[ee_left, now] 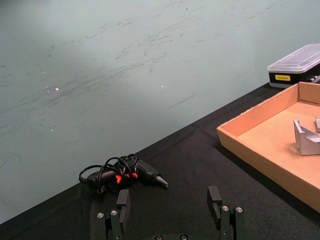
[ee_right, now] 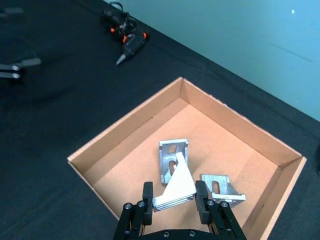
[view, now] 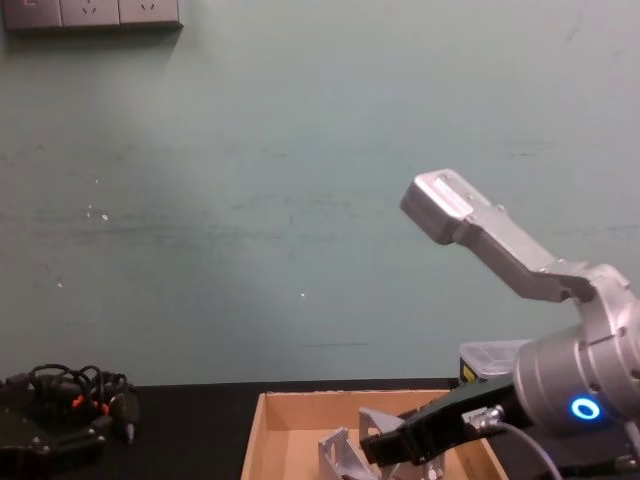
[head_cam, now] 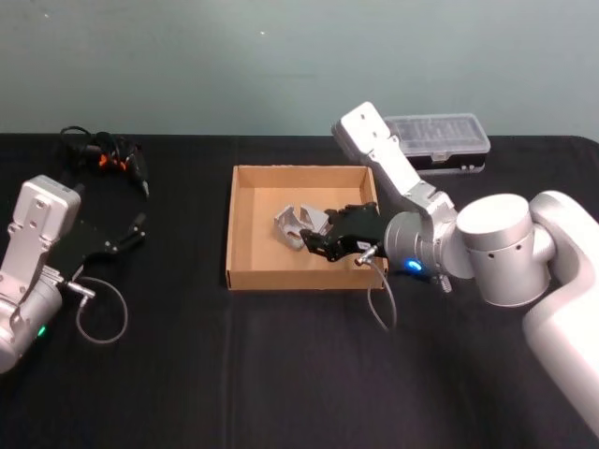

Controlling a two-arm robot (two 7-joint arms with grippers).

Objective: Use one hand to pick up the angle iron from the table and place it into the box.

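1. Cables (head_cam: 103, 154) lie far left on the table (head_cam: 281, 374); our left gripper (ee_left: 170, 210) hovers near them, fingers wide apart, holding nothing.
2. Middle: the box (ee_right: 125, 127) already has two angle irons (ee_right: 172, 155) on its floor.
3. Right: our right gripper (ee_right: 172, 200) is over the box, clamped on a third iron (ee_right: 175, 187). We judge transport done; lowering and release remain.
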